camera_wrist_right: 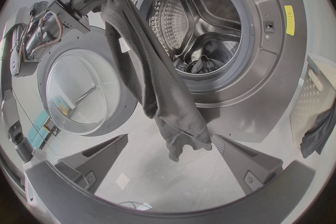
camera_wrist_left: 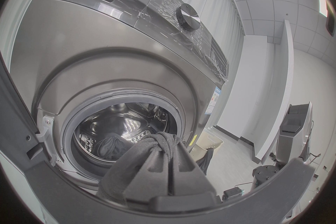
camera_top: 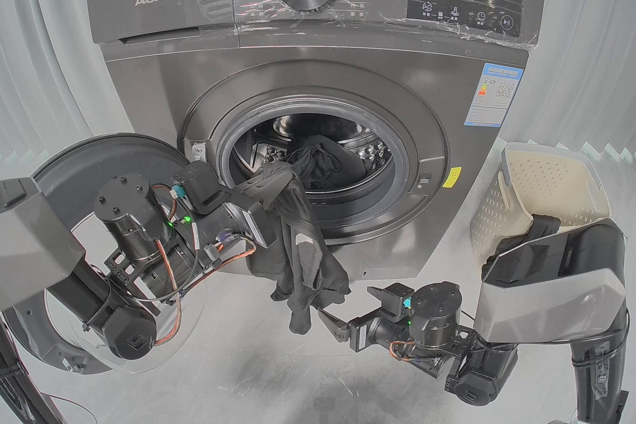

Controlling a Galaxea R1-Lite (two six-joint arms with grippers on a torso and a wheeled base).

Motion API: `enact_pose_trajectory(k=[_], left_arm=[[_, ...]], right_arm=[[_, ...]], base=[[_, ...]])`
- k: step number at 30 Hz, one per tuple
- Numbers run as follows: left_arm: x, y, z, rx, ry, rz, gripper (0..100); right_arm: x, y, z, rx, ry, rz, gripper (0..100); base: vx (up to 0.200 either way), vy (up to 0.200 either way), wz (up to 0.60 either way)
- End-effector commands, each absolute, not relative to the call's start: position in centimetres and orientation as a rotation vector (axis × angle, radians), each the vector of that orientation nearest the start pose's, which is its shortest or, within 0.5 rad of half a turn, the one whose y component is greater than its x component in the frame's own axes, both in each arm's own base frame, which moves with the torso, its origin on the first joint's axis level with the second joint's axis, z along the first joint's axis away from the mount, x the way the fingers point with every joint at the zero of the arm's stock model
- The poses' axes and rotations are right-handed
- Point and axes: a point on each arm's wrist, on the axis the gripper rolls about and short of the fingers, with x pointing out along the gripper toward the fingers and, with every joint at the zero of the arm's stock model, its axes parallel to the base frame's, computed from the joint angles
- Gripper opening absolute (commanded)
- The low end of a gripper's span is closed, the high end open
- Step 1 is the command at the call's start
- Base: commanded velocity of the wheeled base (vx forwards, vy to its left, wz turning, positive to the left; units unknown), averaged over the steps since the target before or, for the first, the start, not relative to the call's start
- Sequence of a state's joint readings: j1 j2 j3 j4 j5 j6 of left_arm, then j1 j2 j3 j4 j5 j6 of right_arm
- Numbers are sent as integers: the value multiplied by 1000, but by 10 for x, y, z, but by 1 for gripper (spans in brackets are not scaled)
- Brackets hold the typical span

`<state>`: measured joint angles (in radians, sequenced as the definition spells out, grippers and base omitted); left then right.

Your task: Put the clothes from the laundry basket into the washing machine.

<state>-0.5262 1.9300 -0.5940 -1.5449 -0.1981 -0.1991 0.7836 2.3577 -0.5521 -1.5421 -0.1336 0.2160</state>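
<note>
The left tool (camera_top: pixel 275 179) is clamped shut on the top fold of a long dark grey fabric garment (camera_top: pixel 301 246). It is held just in front of the round drum opening (camera_top: pixel 311 170) of the grey front-loading washing machine (camera_top: pixel 165 87), near the opening's left edge. The garment is draped over the fingers (camera_wrist_left: pixel 185 168) and hangs straight down past the lower rim of the opening, with its hem above the pale grey floor (camera_top: pixel 265 372).

The right tool (camera_top: pixel 331 322) is held low and spread wide, and the hem is seen just beside its fingertips; contact cannot be told. A dark bundle of clothes (camera_top: pixel 328 161) lies at the bottom of the steel drum, with open room above it. The round glass door (camera_top: pixel 99 157) is swung wide to the left, behind the left arm. A cream perforated plastic laundry basket (camera_top: pixel 550 180) stands right of the machine, with dark clothing (camera_top: pixel 530 233) hung over its near rim.
</note>
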Motion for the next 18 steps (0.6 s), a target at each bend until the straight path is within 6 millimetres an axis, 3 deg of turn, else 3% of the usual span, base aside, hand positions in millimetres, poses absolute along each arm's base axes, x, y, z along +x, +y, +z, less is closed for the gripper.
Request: enact_pose_trajectory(k=[1,18], left_arm=[[273,-164,151,-226,-142,-741,0],[273,-164,151,-226,-144,-741,0]], right_arm=[[255,246,-13,82,305,611,100],[300,265,-23,105,188,613,100]], base=[[0,0,0],[0,0,0]])
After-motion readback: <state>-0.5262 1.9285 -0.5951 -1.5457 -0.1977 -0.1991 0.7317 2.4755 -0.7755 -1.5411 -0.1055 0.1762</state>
